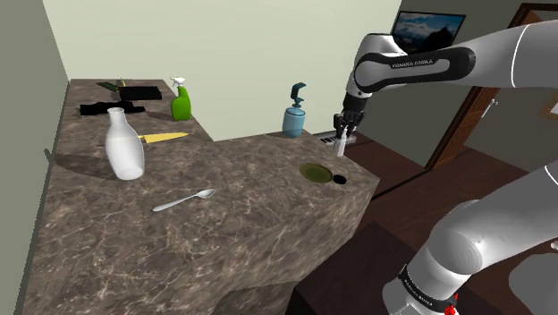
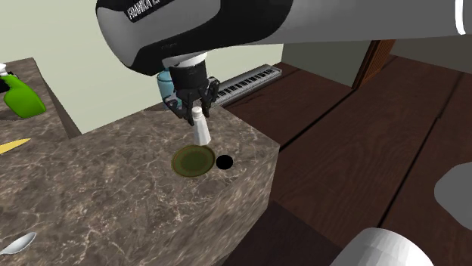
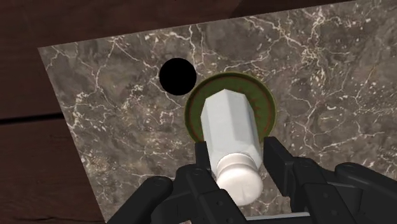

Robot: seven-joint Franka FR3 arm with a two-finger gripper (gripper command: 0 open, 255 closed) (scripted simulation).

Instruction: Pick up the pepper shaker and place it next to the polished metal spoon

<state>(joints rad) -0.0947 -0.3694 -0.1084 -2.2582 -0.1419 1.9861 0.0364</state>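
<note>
so in the shoulder view, going from its left: you've got a white narrow-necked bottle [image 1: 124,148] standing on the dark veined marble counter [image 1: 259,224], a yellow-handled knife [image 1: 164,137] lying just behind it, and a green plastic spray bottle [image 1: 181,103] further back. the polished metal spoon [image 1: 183,200] lies flat in open counter in front of the bottle, nothing touching it. then comes a blue soap dispenser [image 1: 294,116] at the back edge, and near the counter's right corner a round olive-green dish [image 1: 317,171] with a small flat black disc [image 1: 341,179] just beside it.

your all-black gripper [image 1: 342,143] is over that corner, pointing down, with the white faceted pepper shaker [image 1: 341,148] in it. that's well apart from the spoon, on the opposite side of the counter.

the second exterior view gives you what the shoulder one can't: the gripper [image 2: 195,112] up close, fingers clamped on the shaker's [image 2: 200,130] rounded cap end, body hanging upright just over the far rim of the dish [image 2: 194,160], black disc [image 2: 224,162] to its right. it looks lifted off the surface, though i can't swear to the gap. the spoon [image 2: 17,243] just peeks in at that view's lower left, and a piano keyboard [image 2: 249,78] sits on the floor behind the counter.

the wrist view settles the grip: the two fingers [image 3: 275,153] press on either side of the shaker [image 3: 230,127], with the dish [image 3: 264,105] right under it.
</note>
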